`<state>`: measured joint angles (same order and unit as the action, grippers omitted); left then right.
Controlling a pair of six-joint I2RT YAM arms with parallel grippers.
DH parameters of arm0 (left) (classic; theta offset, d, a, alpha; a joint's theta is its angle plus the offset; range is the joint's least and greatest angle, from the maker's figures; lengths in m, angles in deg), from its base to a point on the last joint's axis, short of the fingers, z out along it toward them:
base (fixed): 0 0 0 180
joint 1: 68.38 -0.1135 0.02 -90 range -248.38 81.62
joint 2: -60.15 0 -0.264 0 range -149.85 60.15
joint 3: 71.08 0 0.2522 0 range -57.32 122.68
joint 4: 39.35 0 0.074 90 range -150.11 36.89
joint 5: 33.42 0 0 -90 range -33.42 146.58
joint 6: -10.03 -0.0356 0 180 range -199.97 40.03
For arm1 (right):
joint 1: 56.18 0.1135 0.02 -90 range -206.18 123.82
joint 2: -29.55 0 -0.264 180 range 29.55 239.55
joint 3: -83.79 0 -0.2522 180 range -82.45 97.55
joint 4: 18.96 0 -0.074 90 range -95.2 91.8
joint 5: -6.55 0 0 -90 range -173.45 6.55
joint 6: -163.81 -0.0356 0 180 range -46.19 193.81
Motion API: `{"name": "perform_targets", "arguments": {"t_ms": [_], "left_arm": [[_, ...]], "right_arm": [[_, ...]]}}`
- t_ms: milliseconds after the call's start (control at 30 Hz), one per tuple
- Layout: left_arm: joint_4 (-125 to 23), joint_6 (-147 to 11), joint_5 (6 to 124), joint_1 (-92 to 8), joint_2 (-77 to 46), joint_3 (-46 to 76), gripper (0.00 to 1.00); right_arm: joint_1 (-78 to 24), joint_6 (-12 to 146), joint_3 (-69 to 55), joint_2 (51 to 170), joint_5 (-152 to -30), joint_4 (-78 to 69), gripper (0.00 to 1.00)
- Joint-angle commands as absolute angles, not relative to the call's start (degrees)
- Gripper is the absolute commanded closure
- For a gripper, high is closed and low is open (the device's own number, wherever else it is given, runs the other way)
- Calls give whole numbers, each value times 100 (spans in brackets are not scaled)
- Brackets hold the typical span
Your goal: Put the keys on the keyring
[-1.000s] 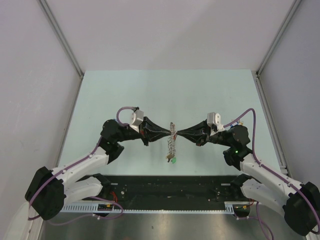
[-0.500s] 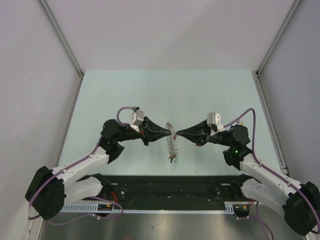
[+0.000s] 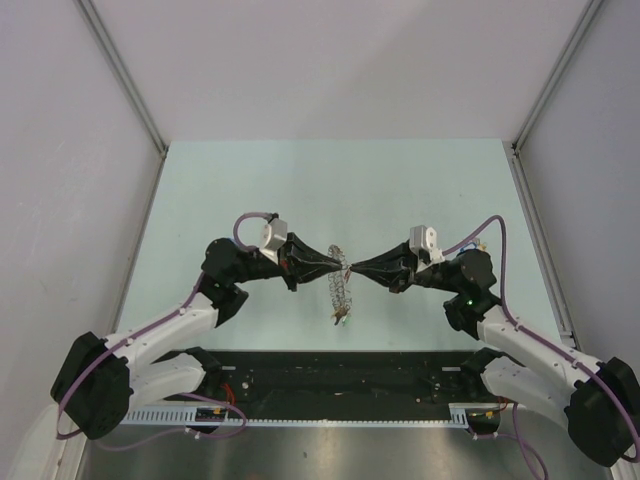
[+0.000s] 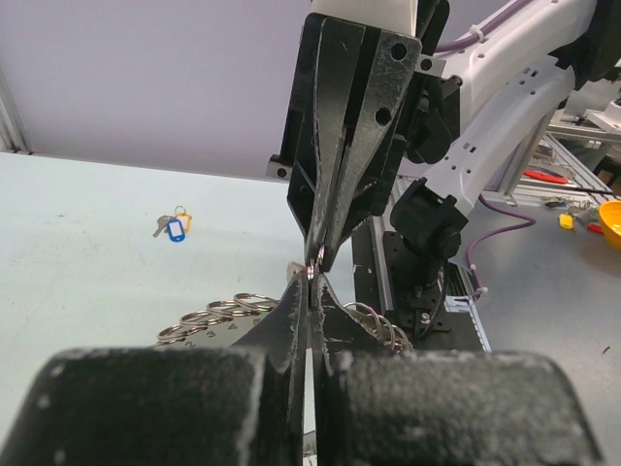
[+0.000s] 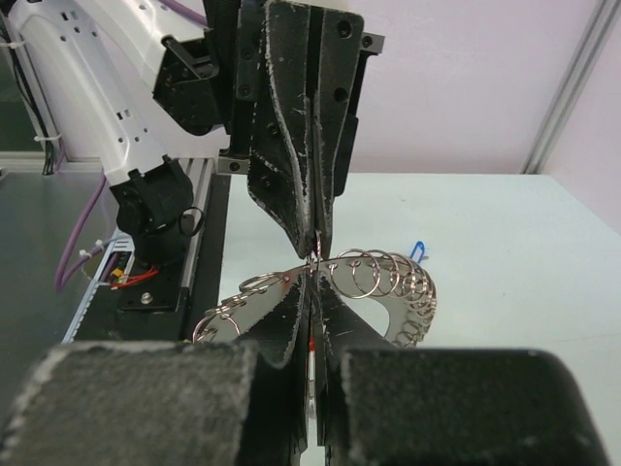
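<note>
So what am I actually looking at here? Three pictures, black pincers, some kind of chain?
Two robot arms are bolted at the near edge of a table. The wide picture comes from a camera overhead. The two close-ups come from a camera on each wrist, looking along its own claw at the other. The left claw and right claw are both shut, tip to tip, pinching the keyring, a stiff, flat metal plate edged with small metal rings that hangs beneath them. A few small keys with blue and yellow heads lie on the table, apart from it.

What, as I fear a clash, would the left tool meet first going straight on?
The right tool, tip to tip with the left tool; only the keyring both seem to pinch lies between.
</note>
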<state>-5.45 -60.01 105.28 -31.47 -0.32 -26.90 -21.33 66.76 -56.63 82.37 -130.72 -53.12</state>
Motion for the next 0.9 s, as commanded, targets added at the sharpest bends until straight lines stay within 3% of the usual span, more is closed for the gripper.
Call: {"name": "perform_targets", "arguments": {"t_ms": [0,433,867], "left_arm": [[6,-5827,10606,-3111,-67,-2655,100],[-177,-5721,10220,-3067,3,-2630,100],[-1426,-5247,8524,-2795,688,-2603,100]], "right_arm": [[-1988,6722,-5503,8299,-13197,-5529,100],[-1909,6959,-5485,8247,-13214,-5389,100],[-1628,8058,-5301,8097,-12898,-4256,100]]}}
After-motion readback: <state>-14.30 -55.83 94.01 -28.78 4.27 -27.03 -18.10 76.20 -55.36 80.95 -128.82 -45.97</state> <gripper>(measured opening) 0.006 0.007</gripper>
